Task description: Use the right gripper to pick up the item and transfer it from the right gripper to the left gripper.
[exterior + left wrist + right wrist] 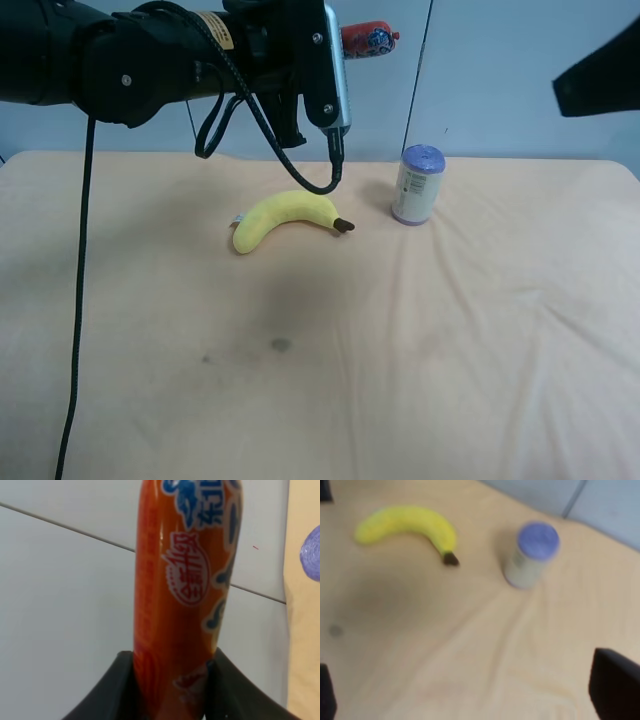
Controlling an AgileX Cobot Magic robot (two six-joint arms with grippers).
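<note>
Red item (pixel 182 595) clamped roughly level between the shut left claw's (pixel 170 685) fingers; right claw (pixel 470 690) wide, empty.

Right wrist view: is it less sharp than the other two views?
Yes: the right wrist view is soft, blurring the plush banana and can; the exterior high view is sharper; the left wrist view shows the item close, its print readable.

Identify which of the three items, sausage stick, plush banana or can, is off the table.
The red sausage stick: it is clamped in the left gripper, raised, while the plush banana and the can rest on the table.
</note>
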